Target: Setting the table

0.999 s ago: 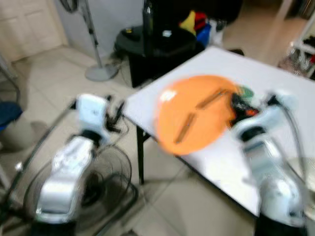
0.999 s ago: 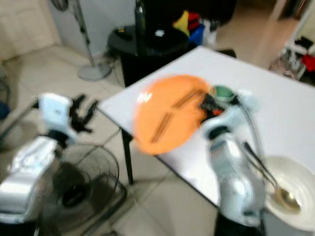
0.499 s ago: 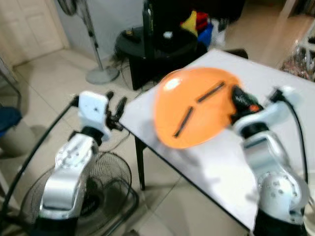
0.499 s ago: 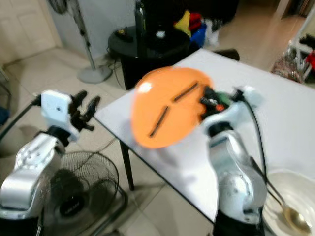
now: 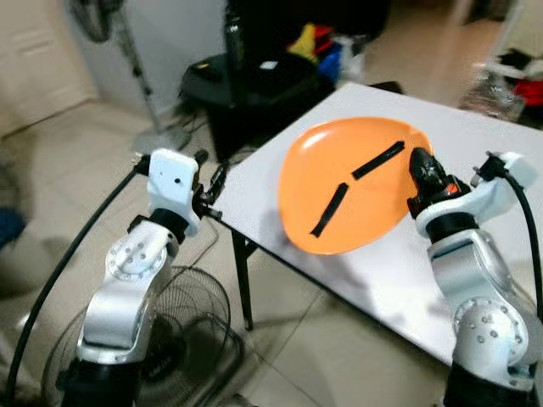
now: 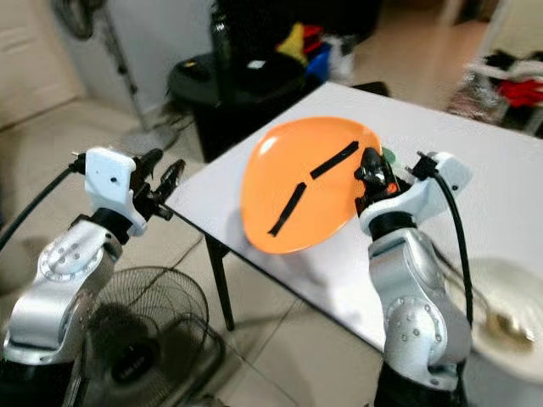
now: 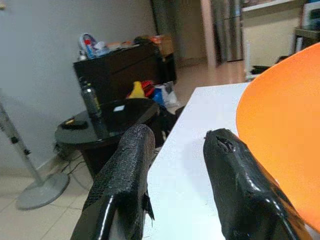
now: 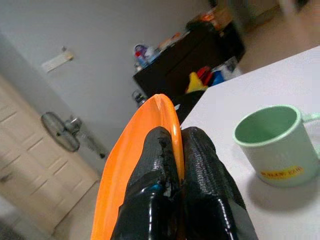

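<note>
Above the near corner of a white table [image 5: 475, 161], the right gripper [image 5: 422, 166] has its two black fingers [image 8: 160, 200] pressed together on the rim of an orange plate [image 5: 348, 182], holding it tilted up on edge over the tabletop, with two dark strips on its upper face. In the right wrist view the plate's thin edge runs between the pads, and a pale green mug [image 8: 277, 145] stands upright on the table just beyond it. The right arm's silver forearm rises from the lower right, a black cable looping off its white wrist housing. Off the table's left edge, the left gripper [image 6: 161, 182] hovers over the tiled floor with its fingers [image 7: 125, 170] parted and nothing between them, aimed toward the table corner. A floor fan [image 5: 170, 331] lies beneath the left arm. Beyond the table stands a round black side table [image 5: 246, 76] with a dark bottle [image 7: 89, 97] on it. A white bowl [image 6: 509, 314] sits at the table's near right.
</note>
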Motion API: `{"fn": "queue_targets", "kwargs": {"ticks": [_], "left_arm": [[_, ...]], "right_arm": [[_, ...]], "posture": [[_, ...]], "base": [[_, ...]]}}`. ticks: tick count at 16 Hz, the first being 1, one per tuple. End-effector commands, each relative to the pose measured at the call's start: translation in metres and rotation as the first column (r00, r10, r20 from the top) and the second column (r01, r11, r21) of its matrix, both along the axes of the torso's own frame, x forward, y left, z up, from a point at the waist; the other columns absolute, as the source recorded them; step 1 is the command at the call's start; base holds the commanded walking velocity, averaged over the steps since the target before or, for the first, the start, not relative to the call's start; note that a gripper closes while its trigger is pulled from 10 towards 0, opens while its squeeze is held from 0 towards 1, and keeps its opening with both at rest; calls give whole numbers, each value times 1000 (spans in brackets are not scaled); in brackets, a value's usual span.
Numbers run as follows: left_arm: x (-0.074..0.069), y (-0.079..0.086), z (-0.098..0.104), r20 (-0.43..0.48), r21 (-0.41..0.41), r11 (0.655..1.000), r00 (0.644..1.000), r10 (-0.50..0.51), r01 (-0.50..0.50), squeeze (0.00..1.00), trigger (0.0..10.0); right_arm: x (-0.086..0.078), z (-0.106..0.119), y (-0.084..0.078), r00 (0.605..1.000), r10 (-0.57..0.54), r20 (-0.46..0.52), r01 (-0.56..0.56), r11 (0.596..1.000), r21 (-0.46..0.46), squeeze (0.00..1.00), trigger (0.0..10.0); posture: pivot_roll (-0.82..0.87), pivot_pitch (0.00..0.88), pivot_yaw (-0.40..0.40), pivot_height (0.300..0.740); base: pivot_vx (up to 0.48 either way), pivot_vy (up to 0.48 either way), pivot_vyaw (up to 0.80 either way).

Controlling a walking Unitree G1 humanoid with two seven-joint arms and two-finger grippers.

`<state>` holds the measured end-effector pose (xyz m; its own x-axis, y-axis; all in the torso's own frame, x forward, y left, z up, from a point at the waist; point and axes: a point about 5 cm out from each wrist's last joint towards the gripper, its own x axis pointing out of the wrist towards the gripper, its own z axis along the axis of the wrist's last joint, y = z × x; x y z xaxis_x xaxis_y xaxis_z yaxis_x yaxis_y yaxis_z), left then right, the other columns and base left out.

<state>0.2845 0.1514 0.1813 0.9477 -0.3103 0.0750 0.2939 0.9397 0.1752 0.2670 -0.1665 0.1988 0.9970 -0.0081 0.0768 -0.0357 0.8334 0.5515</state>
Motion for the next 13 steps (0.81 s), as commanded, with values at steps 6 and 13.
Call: {"fn": "queue_targets", "kwargs": {"ticks": [6,13], "left_arm": [[7,1,-1,-6,41,999,1000,15,-15,0,10000],[10,0,-2,-25,39,999,1000,-17,18,0,10000]], "right_arm": [[-4,15,2,997,0,77,0,1000,1,0,10000],[2,5,1,1000,-6,19,6,999,45,0,10000]], "posture": [[38,0,90,740],[29,0,104,740]], "base": [[0,102,-483],[0,-206,0]]}}
